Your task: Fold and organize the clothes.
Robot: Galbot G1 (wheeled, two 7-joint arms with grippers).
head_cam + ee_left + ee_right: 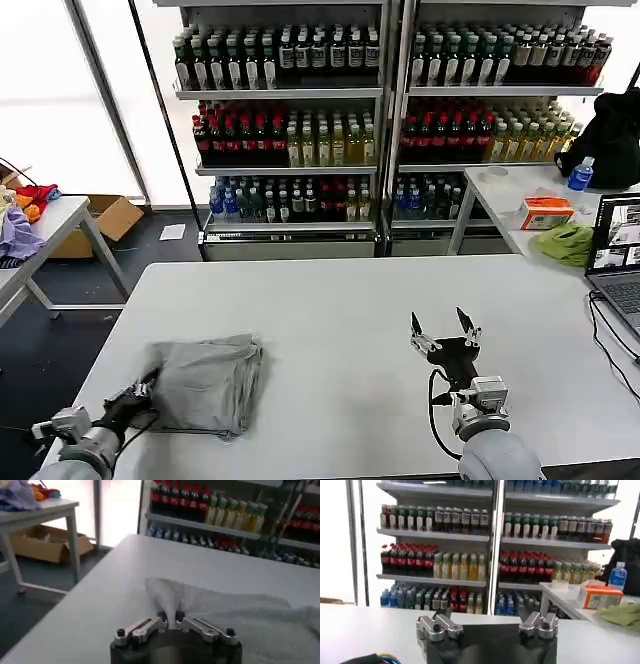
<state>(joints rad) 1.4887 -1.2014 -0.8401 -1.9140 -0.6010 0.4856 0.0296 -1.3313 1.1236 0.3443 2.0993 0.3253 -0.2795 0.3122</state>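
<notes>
Folded grey shirt (205, 383) on the near left part of the white table (350, 320). It lies as a compact, roughly rectangular bundle, its long axis running from the near edge of the table away from me, tilted slightly rightward at the far end; folded edges are stacked along its right side. My left gripper (140, 392) sits at the bundle's left edge, fingers pinched together on a raised fold of the cloth (172, 600), as the left wrist view shows. My right gripper (444, 327) hovers above the bare table, well apart from the shirt on the right, its two fingers spread wide and pointing away from me toward the drinks shelves (380, 110).
</notes>
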